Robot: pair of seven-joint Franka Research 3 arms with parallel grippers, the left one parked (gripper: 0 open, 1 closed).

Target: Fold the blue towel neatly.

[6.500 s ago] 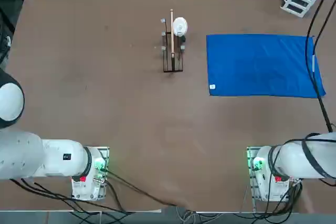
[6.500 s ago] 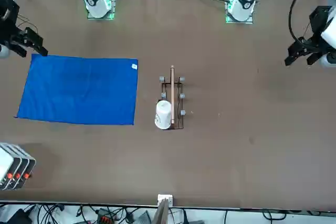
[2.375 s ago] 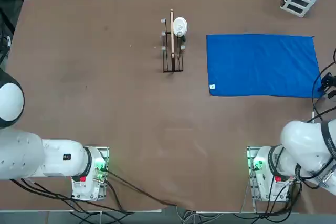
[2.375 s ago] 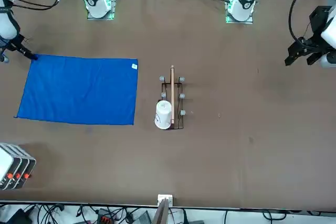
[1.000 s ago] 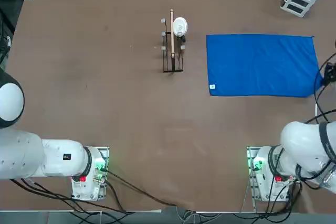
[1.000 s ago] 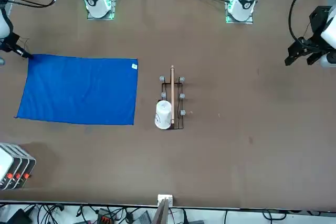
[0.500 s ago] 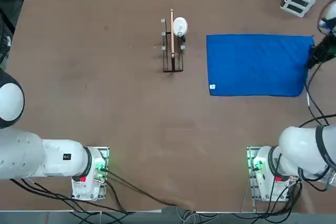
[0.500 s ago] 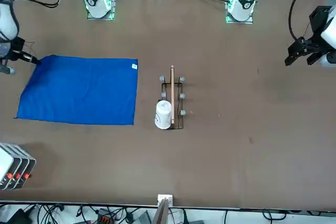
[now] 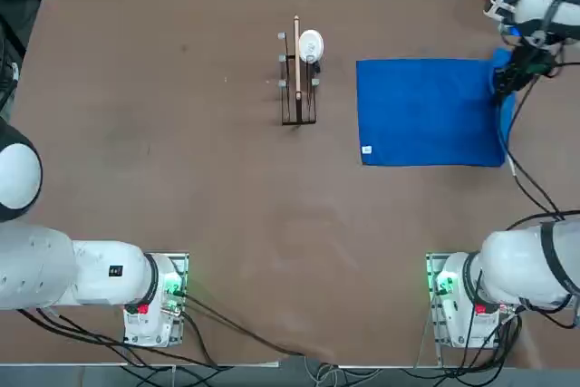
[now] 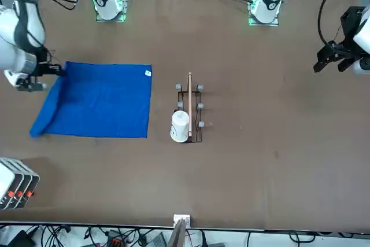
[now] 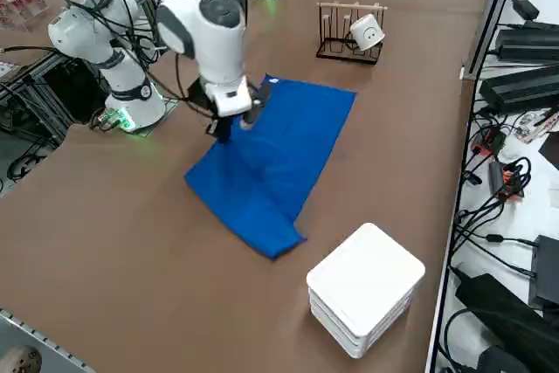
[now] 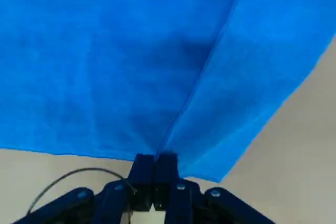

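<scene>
One blue towel (image 9: 430, 113) lies on the brown table (image 9: 181, 160), right of a small wooden rack (image 9: 297, 79) holding a white cup (image 9: 311, 43). Right gripper (image 12: 155, 167) pinches the towel's edge, fingers clamped together on the cloth, lifting that end so it drapes over the flat part. White tag (image 9: 366, 149) at near-left corner. White box (image 11: 365, 286) nearby.

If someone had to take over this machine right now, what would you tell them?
Right gripper: shut on a near corner of the blue towel, held up above the table.
Towel: that end is lifted and curling over; the rest lies flat, white tag at a corner on the rack side.
Done: corner gripped and raised.
Left: carry it across toward the tag end, lay it down, square the edges, release.
</scene>
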